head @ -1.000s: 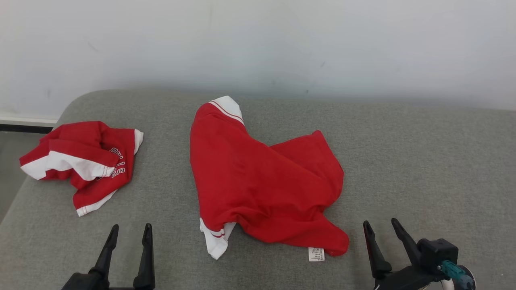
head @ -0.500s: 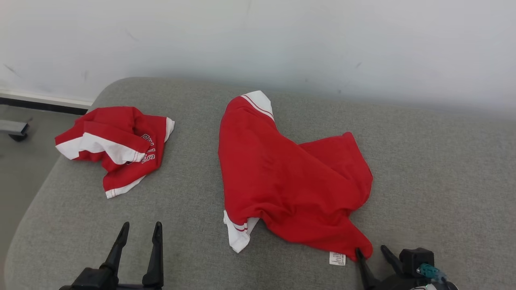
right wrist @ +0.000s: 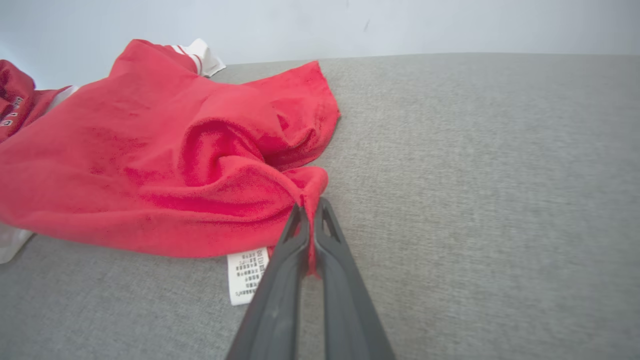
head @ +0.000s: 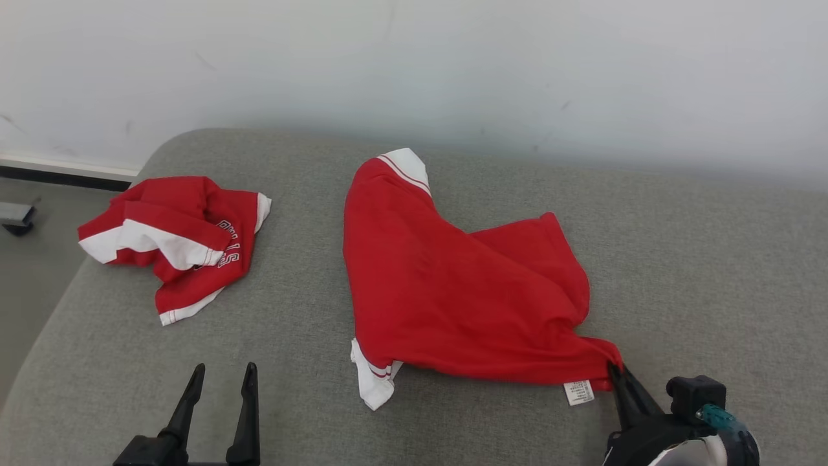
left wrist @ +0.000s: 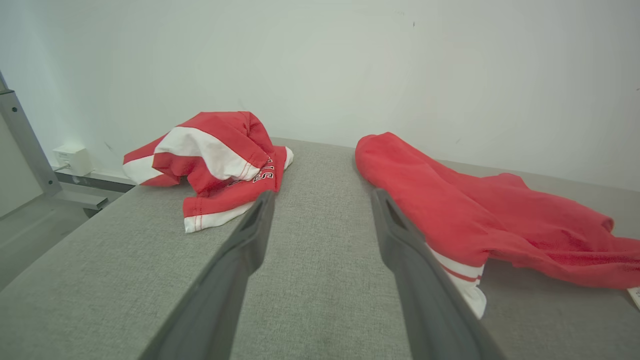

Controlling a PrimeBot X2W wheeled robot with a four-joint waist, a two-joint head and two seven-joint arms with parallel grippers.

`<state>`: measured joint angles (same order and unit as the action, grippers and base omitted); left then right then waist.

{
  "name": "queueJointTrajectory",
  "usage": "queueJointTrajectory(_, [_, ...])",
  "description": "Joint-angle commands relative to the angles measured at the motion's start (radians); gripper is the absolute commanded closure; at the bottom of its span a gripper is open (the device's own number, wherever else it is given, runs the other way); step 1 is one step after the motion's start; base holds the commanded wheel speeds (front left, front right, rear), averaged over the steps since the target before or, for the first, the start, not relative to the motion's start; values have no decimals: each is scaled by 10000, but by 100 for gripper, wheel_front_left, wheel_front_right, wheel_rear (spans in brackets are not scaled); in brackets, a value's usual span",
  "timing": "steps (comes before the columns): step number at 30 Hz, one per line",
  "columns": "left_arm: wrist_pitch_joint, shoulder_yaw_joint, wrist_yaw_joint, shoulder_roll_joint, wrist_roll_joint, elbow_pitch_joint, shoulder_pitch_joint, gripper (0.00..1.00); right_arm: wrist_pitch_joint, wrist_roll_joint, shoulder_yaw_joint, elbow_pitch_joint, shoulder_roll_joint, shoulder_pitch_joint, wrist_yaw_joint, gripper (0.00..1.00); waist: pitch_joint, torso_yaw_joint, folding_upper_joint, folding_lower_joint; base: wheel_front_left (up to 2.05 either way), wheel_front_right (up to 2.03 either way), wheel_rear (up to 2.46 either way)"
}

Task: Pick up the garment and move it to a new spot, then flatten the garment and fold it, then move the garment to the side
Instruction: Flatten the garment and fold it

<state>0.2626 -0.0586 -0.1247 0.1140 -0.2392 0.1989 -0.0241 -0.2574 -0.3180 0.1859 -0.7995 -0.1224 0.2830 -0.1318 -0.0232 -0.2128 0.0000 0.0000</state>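
The right gripper [right wrist: 310,212] has its jaws clenched on the near corner of the red T-shirt [head: 453,291], which lies crumpled in the middle of the grey table [head: 711,259]. The left gripper [head: 222,372] hovers with its jaws spread and empty. Lifting, moving, flattening and folding all remain, I'd judge.

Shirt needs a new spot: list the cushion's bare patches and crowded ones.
Widest bare patch: the cushion right of the big shirt. A narrower strip runs between it and the small shirt. Bare too around the open left gripper. Crowded: the middle, the far left, and where the right gripper pinches the big shirt's corner.
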Motion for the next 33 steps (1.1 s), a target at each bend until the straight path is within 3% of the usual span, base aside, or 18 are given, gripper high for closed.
queueJointTrajectory(1, [32, 33, -68, -80, 13, -8, 105, 0, -77, 145, -182, 527, -244, -268, 23, 100, -18, 320, 0, 0, 0, 0, 0])
queueJointTrajectory(11, [32, 130, -51, -251, 37, 11, 120, 0, -86, 472, -1573, 3157, -1089, -1893, 23, 100, -114, 984, 0, 0, 0, 0, 0])
queueJointTrajectory(18, [32, 182, -49, -317, 88, 21, 77, 0, 513, 616, -2583, 4599, -835, -3024, 23, 100, -212, 1093, 0, 0, 0, 0, 0])
queueJointTrajectory(19, [32, 172, -50, -329, 105, 21, 85, 0, 566, 675, -2663, 4753, -776, -3089, 23, 62, -215, 1100, 0, 0, 0, 0, 0])
queueJointTrajectory(20, [32, 163, -51, -349, 122, 3, 110, 0, 608, 712, -2719, 4898, -706, -3151, 23, 0, -207, 1107, 0, 0, 0, 0, 0])
queueJointTrajectory(33, [32, 335, -54, -159, 133, -70, 271, 0, 292, 1200, -2574, 6722, -247, -3492, 23, 0, 108, 1420, 0, 0, 0, 0, 0])
